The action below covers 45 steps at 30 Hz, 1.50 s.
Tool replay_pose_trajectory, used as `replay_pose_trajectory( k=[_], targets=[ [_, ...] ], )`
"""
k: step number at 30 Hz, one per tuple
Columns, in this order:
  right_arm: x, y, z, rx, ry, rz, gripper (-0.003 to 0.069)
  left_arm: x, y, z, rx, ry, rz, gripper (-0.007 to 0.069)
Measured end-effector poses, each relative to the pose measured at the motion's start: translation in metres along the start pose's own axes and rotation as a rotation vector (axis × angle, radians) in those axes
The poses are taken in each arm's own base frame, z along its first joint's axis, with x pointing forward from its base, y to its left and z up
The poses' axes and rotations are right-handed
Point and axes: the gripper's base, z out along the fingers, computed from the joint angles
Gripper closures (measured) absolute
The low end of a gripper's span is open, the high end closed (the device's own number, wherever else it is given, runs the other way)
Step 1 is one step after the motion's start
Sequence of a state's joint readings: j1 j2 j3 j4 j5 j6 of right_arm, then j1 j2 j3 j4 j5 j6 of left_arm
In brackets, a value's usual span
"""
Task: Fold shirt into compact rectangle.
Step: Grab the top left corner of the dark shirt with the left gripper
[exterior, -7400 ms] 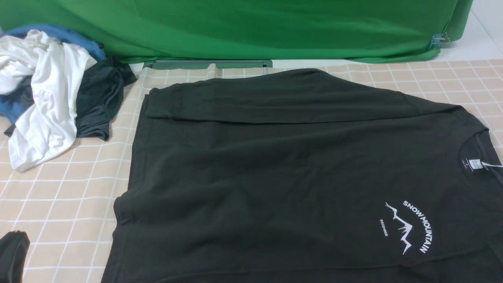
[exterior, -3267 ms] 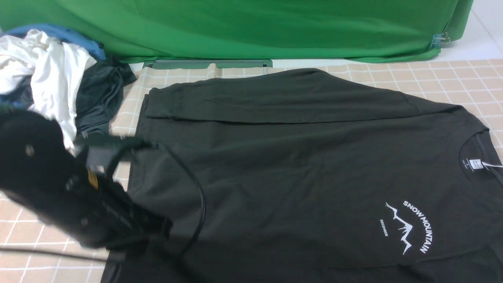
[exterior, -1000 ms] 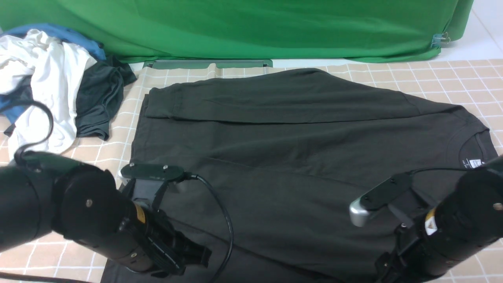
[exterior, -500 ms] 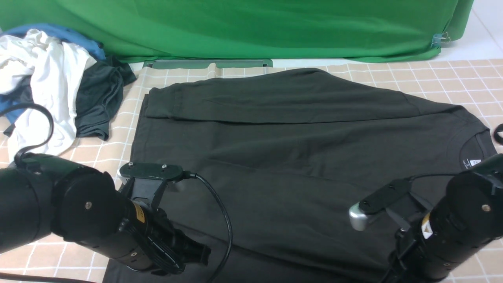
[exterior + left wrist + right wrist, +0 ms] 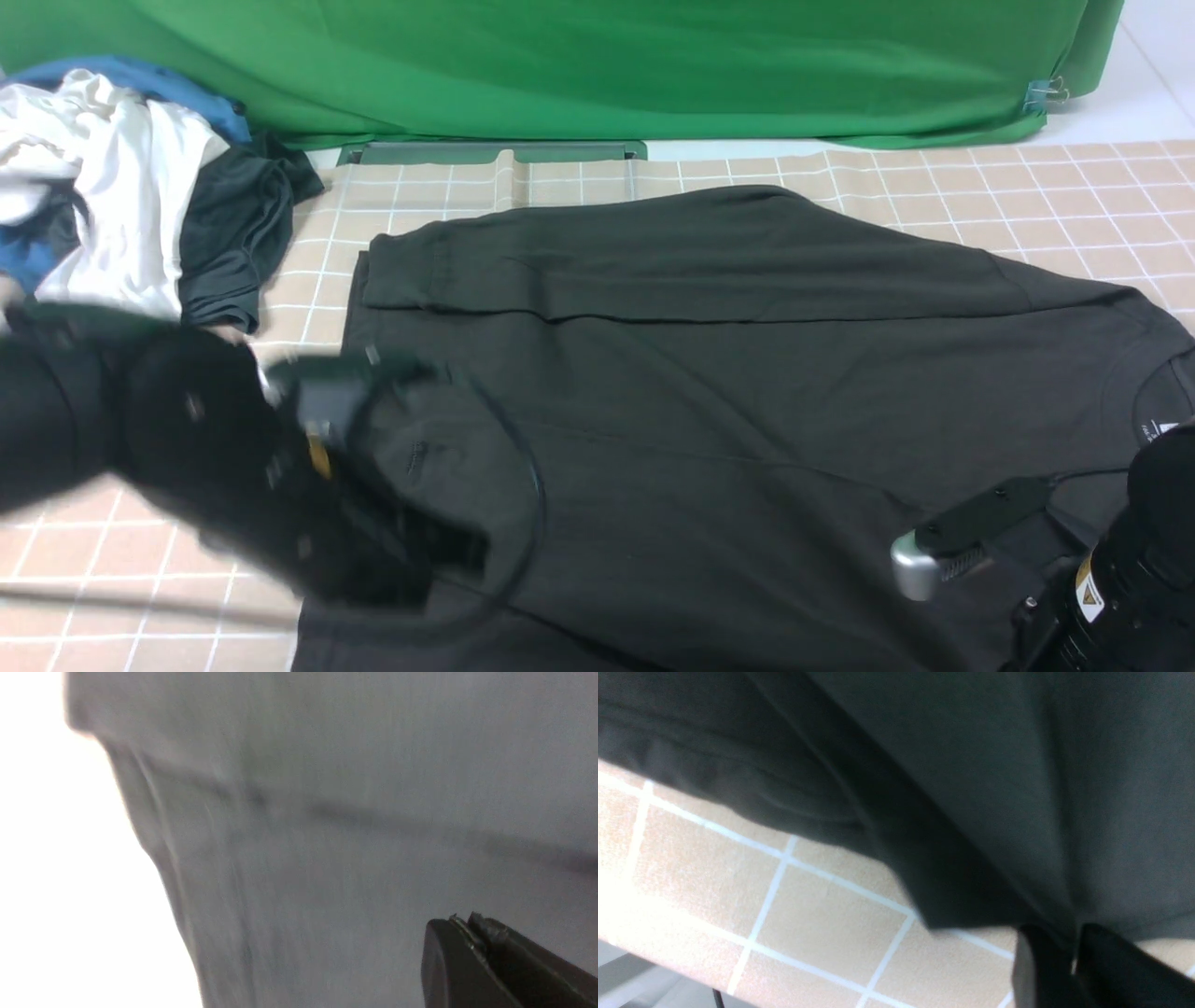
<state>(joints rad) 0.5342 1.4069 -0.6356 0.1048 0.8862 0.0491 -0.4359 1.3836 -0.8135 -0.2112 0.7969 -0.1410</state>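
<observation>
The black shirt (image 5: 709,373) lies spread across the checked cloth, its far sleeve folded in. Its neck label (image 5: 1167,429) shows at the right edge; the chest print is hidden under folded fabric. My left arm (image 5: 215,467) is motion-blurred over the shirt's near left part, where the fabric lies flat. In the left wrist view my left gripper (image 5: 465,919) has its jaws pressed together against grey shirt fabric (image 5: 355,812). My right arm (image 5: 1111,579) is at the near right. My right gripper (image 5: 1073,935) is partly open at the shirt's edge (image 5: 1017,812), which hangs above the cloth.
A pile of clothes sits at the far left: a white shirt (image 5: 121,205), a dark grey garment (image 5: 233,243) and a blue one (image 5: 28,257). A green backdrop (image 5: 597,65) closes off the back. The beige checked tablecloth (image 5: 934,177) shows around the shirt.
The whole shirt has slid toward me and to the right. My left arm has swung down, blurred. My right arm has dropped toward the near right corner.
</observation>
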Motion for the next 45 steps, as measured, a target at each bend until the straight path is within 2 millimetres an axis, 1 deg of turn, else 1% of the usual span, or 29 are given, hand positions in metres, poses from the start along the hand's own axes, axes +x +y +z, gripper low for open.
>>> replay_pose_trajectory(
  k=[1, 2, 3, 4, 5, 6, 8, 9, 10, 11, 12, 13, 15, 16, 18, 19, 20, 21, 22, 23, 26, 30, 35, 38, 41, 44, 45],
  targets=[
    [0.000, 0.000, 0.000, 0.000, 0.001, 0.001, 0.0436, -0.006, 0.001, -0.005, 0.002, -0.022, -0.011, 0.0606],
    [0.000, 0.000, 0.000, 0.000, 0.001, 0.001, 0.0357, -0.022, 0.009, -0.017, -0.001, -0.083, -0.053, 0.0606],
    [0.000, 0.000, 0.000, 0.000, -0.001, 0.001, 0.0331, -0.022, 0.009, -0.017, -0.001, -0.083, -0.053, 0.0606],
    [-0.002, 0.000, -0.002, -0.001, -0.003, -0.001, 0.0249, -0.042, 0.022, -0.031, -0.012, -0.153, -0.104, 0.0606],
    [-0.003, 0.001, -0.004, -0.002, -0.005, -0.002, 0.0207, -0.054, 0.030, -0.039, -0.021, -0.191, -0.131, 0.0606],
    [-0.006, 0.002, -0.009, -0.002, -0.008, -0.004, 0.0176, -0.071, 0.042, -0.047, -0.036, -0.233, -0.155, 0.0606],
    [-0.009, 0.002, -0.015, -0.004, -0.022, -0.007, 0.0172, -0.088, 0.052, -0.051, -0.052, -0.261, -0.174, 0.0606],
    [-0.010, 0.003, -0.021, -0.007, -0.042, -0.009, 0.0181, -0.102, 0.059, -0.051, -0.063, -0.274, -0.183, 0.0606],
    [-0.012, 0.004, -0.026, -0.009, -0.064, -0.011, 0.0196, -0.111, 0.063, -0.049, -0.067, -0.275, -0.188, 0.0606],
    [-0.013, 0.004, -0.033, -0.013, -0.095, -0.014, 0.0219, -0.122, 0.067, -0.041, -0.074, -0.262, -0.189, 0.0605],
    [-0.013, 0.005, -0.036, -0.014, -0.108, -0.015, 0.0232, -0.127, 0.068, -0.040, -0.075, -0.266, -0.184, 0.0604],
    [-0.014, 0.005, -0.042, -0.017, -0.133, -0.017, 0.0255, -0.141, 0.071, -0.029, -0.083, -0.251, -0.175, 0.0601],
    [-0.013, 0.006, -0.050, -0.020, -0.164, -0.020, 0.0280, -0.156, 0.077, -0.011, -0.099, -0.222, -0.158, 0.0583],
    [-0.012, 0.006, -0.054, -0.022, -0.182, -0.022, 0.0289, -0.165, 0.081, 0.001, -0.114, -0.198, -0.157, 0.0559],
    [-0.012, 0.006, -0.058, -0.024, -0.205, -0.023, 0.0295, -0.175, 0.086, 0.015, -0.132, -0.172, -0.164, 0.0527],
    [-0.011, 0.006, -0.060, -0.025, -0.216, -0.024, 0.0298, -0.181, 0.090, 0.027, -0.149, -0.143, -0.162, 0.0483],
    [-0.011, 0.006, -0.060, -0.026, -0.220, -0.024, 0.0298, -0.185, 0.092, 0.034, -0.154, -0.129, -0.160, 0.0454],
    [-0.010, 0.006, -0.061, -0.026, -0.225, -0.024, 0.0299, -0.191, 0.095, 0.044, -0.159, -0.118, -0.157, 0.0408],
    [-0.010, 0.006, -0.061, -0.026, -0.225, -0.024, 0.0299, -0.191, 0.095, 0.044, -0.159, -0.118, -0.157, 0.0408],
    [-0.011, 0.006, -0.061, -0.026, -0.228, -0.024, 0.0299, -0.196, 0.099, 0.058, -0.162, -0.106, -0.155, 0.0347],
    [-0.011, 0.006, -0.061, -0.026, -0.231, -0.025, 0.0299, -0.204, 0.103, 0.076, -0.164, -0.117, -0.154, 0.0250],
    [-0.011, 0.006, -0.062, -0.019, -0.240, -0.031, 0.0299, -0.210, 0.108, 0.093, -0.166, -0.153, -0.151, 0.0189],
    [-0.012, 0.005, -0.062, -0.015, -0.256, -0.038, 0.0299, -0.213, 0.110, 0.103, -0.164, -0.179, -0.144, 0.0200],
    [-0.013, 0.005, -0.063, -0.014, -0.266, -0.040, 0.0299, -0.215, 0.110, 0.104, -0.165, -0.183, -0.125, 0.0260],
    [-0.013, 0.005, -0.063, -0.015, -0.276, -0.041, 0.0299, -0.215, 0.111, 0.105, -0.166, -0.181, -0.118, 0.0363],
    [-0.014, 0.005, -0.064, -0.015, -0.279, -0.041, 0.0299, -0.215, 0.111, 0.105, -0.168, -0.179, -0.097, 0.0516],
    [-0.014, 0.005, -0.064, -0.015, -0.279, -0.041, 0.0299, -0.215, 0.111, 0.105, -0.168, -0.179, -0.089, 0.0549]
  ],
)
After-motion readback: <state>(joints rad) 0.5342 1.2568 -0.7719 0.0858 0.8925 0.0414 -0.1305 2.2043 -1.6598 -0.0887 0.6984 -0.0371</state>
